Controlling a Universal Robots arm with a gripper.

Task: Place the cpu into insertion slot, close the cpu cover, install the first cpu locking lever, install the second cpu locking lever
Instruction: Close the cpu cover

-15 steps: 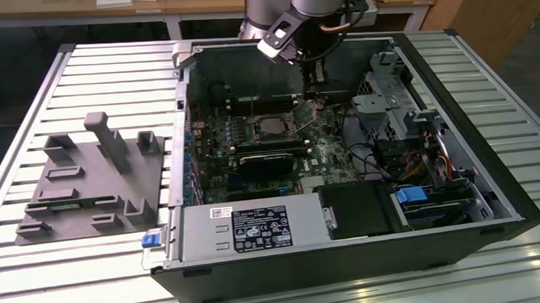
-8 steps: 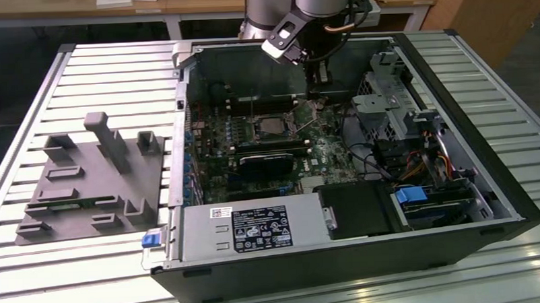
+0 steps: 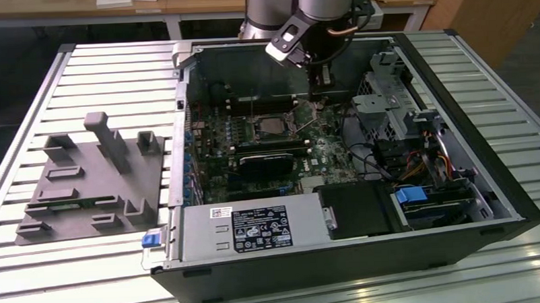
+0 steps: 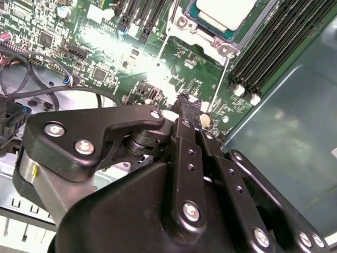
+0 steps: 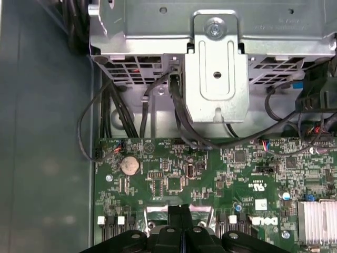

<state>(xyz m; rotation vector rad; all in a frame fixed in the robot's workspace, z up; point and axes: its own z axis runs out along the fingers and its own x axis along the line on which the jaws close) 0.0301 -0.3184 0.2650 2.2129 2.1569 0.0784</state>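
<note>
**Lever stage: cpu already seated**

The cpu (image 4: 224,9) lies in the insertion slot (image 3: 256,127), with the cpu cover (image 4: 208,36) apparently down around it. The pincer (image 4: 185,103), fingers together and empty, hovers just beside a thin locking lever (image 4: 220,84) — catching that wire calls for fine aim. The socket is cut off in the second wrist view, so I cannot tell whether either lever is latched.

Arm (image 3: 278,10): silver-grey cylindrical segments, smooth metallic finish, rounded joint housings. Pale grey angled block (image 3: 287,46) at wrist. Black cable (image 3: 363,28) curving beside wrist.

Gripper (image 4: 185,101): mostly matte black in both wrist views. Flat linkage bars, rounded knuckle housings, narrow tapered fingers (image 4: 182,124). Silver round-head screws (image 4: 190,212) at each pivot and along bars, recessed sockets. Small yellow mark (image 4: 35,169) on body side. No damage noted on visible surfaces.
</note>
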